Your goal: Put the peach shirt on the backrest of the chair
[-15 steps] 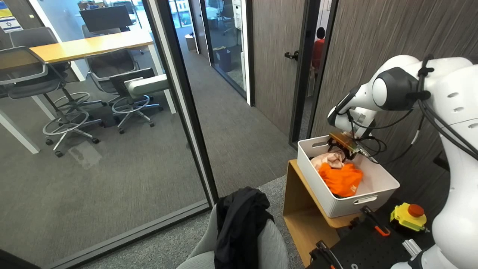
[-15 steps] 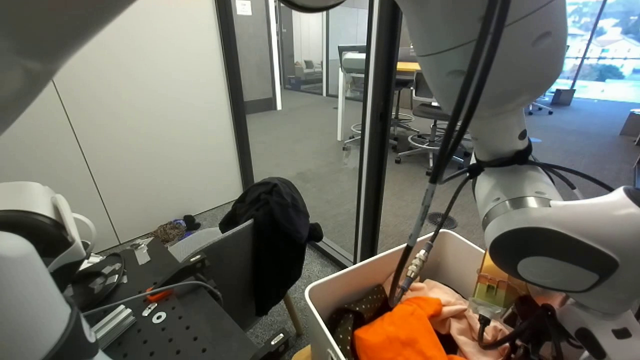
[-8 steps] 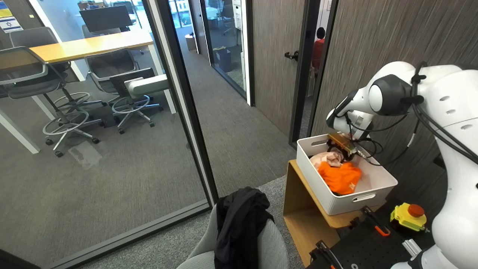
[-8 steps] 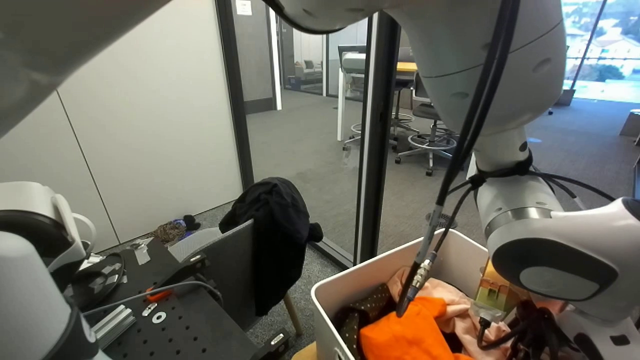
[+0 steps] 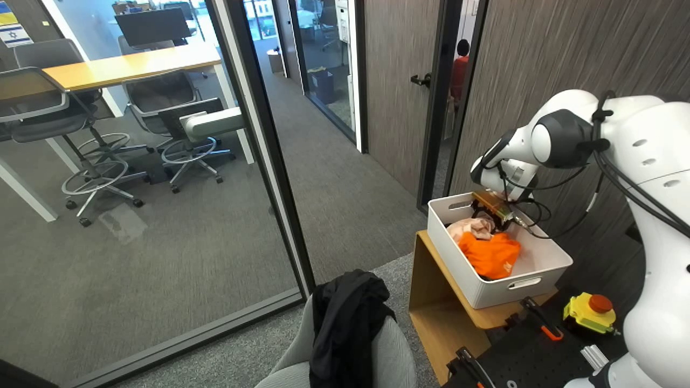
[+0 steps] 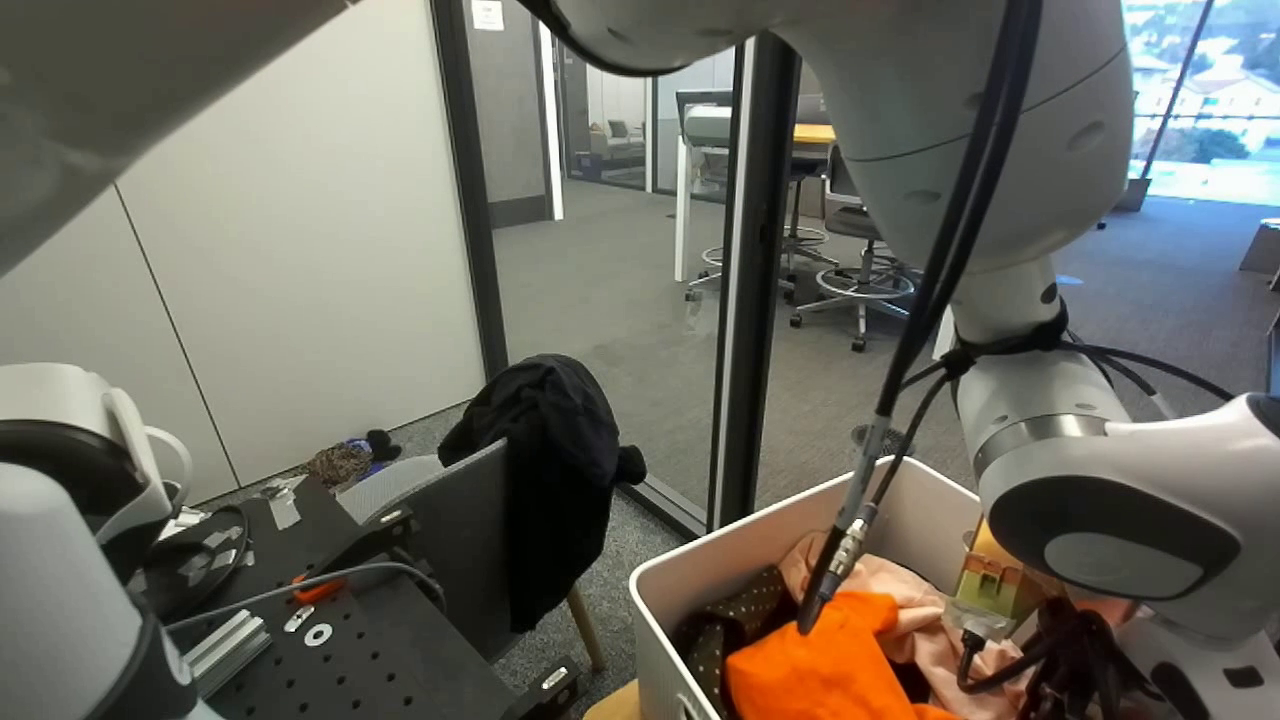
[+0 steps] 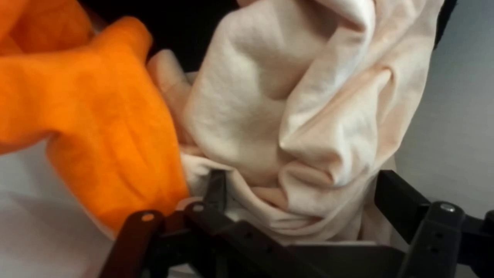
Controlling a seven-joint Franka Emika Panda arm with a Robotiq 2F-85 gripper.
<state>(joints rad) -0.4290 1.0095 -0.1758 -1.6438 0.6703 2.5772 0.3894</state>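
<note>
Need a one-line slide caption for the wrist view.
Jaws open at the crumpled peach shirt, with an orange garment beside it.

No words can be read; in an exterior view, beyond the long, yellow-topped table (image 5: 135,66), the white, blue-striped rectangular flag (image 5: 16,36) bears a six-pointed star (image 5: 13,34).
</note>
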